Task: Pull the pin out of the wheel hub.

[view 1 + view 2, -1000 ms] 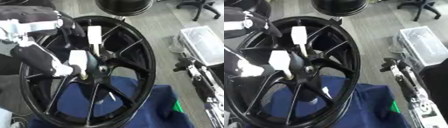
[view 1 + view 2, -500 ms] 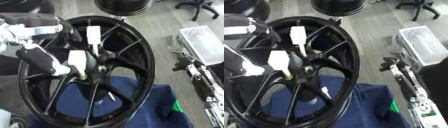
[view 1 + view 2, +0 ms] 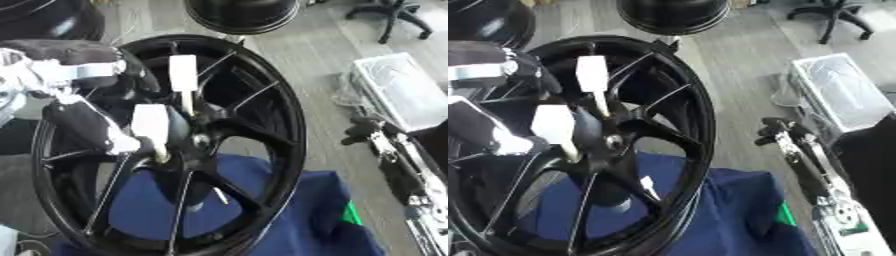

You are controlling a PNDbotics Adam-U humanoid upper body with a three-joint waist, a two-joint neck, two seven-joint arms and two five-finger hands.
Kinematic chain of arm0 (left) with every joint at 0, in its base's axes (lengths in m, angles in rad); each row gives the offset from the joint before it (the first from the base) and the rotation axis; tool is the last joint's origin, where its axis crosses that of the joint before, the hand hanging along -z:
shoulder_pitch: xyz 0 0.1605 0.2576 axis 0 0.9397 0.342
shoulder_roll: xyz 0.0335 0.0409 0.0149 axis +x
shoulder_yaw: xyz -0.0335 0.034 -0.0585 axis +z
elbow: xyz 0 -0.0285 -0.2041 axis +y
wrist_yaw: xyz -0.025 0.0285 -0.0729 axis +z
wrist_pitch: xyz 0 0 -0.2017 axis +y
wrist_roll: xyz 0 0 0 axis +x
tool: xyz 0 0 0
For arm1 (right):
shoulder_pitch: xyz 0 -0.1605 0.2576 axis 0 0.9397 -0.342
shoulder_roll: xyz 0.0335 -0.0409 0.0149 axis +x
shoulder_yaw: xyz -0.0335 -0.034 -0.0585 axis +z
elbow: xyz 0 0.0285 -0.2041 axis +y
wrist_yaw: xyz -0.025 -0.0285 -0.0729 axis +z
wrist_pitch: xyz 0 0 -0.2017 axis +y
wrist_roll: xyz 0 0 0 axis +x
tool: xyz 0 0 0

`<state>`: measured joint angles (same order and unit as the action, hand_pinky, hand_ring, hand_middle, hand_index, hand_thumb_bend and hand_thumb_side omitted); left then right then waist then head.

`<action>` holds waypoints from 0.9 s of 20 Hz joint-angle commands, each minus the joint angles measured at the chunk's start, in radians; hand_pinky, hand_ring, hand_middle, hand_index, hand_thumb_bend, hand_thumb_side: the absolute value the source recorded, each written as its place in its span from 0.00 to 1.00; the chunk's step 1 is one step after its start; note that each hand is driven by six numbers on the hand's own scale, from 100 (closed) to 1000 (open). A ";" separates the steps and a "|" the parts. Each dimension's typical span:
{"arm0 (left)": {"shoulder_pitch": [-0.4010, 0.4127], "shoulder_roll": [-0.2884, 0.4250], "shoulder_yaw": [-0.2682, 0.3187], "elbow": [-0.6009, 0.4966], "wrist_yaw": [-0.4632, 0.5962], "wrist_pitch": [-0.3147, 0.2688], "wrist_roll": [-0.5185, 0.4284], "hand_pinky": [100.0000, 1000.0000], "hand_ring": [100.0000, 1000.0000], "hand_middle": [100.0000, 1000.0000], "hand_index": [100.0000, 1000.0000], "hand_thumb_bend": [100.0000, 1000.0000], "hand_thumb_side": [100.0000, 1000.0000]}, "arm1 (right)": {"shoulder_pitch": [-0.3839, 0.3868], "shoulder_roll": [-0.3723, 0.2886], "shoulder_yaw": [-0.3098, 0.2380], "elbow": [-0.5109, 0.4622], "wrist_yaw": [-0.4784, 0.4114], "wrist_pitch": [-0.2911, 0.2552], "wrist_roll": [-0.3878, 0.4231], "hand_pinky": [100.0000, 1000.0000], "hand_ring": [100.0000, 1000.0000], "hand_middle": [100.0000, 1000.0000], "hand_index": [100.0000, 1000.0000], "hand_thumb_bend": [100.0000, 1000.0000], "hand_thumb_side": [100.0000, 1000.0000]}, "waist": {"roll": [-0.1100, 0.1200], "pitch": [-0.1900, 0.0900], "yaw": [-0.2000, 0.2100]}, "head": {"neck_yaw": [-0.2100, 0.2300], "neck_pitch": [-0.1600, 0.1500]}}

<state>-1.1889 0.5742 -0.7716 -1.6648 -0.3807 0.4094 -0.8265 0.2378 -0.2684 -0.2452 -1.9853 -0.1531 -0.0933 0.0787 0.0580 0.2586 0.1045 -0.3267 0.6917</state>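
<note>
Fingers (image 3: 150,122) of the left hand (image 3: 83,125) reach over the glossy black spoked wheel hub (image 3: 280,150); one white-headed pin stands near its middle, and a second white-headed pin stands just left of the hub's centre, its pale stem outside the centre bore. Whether the fingers pinch either pin cannot be told, since the dark palm and white wrist cover the left spokes. The right hand (image 3: 785,135), dark and slim, hangs well to the right of the wheel hub, its fingers too dim to judge.

Under the lower half of the wheel hub lies a rumpled dark blue cloth (image 3: 306,215), with a small green patch (image 3: 350,216) near its right edge. Beyond the upper rim the grey plank floor (image 3: 297,55) shows, with a round black object (image 3: 241,12) just above the wheel hub and a black office chair base (image 3: 394,15) far to the upper right. A clear plastic lidded box (image 3: 398,87) stands right of the wheel hub, with open floor between them.
</note>
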 commanded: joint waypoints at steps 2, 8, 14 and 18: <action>-0.014 -0.001 0.008 0.016 -0.026 0.055 -0.076 0.86 0.83 0.77 0.83 0.39 0.20 | 0.000 -0.018 -0.001 -0.015 0.008 0.003 0.002 0.97 0.58 0.56 0.73 0.00 0.66 | -0.006 -0.013 -0.001 | 0.005 -0.010; -0.014 -0.013 0.010 0.026 -0.031 0.045 -0.059 0.85 0.82 0.76 0.82 0.35 0.15 | -0.002 -0.017 0.002 -0.015 0.011 0.005 0.002 0.97 0.58 0.56 0.73 0.00 0.66 | -0.007 -0.011 -0.002 | 0.008 -0.005; -0.018 -0.041 -0.001 0.046 -0.042 0.033 -0.050 0.83 0.81 0.74 0.81 0.32 0.13 | -0.004 -0.019 0.003 -0.015 0.008 0.007 0.004 0.97 0.58 0.56 0.73 0.00 0.66 | -0.007 -0.012 -0.004 | 0.012 -0.006; -0.019 -0.048 -0.003 0.056 -0.051 0.033 -0.048 0.83 0.81 0.74 0.80 0.28 0.11 | -0.005 -0.021 0.004 -0.015 0.008 0.008 0.006 0.97 0.58 0.56 0.73 0.00 0.66 | -0.006 -0.012 -0.005 | 0.013 -0.005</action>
<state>-1.1883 0.5178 -0.7849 -1.6069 -0.4239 0.4015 -0.8345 0.2368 -0.2684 -0.2391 -1.9853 -0.1458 -0.0858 0.0831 0.0561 0.2612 0.1000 -0.3167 0.6919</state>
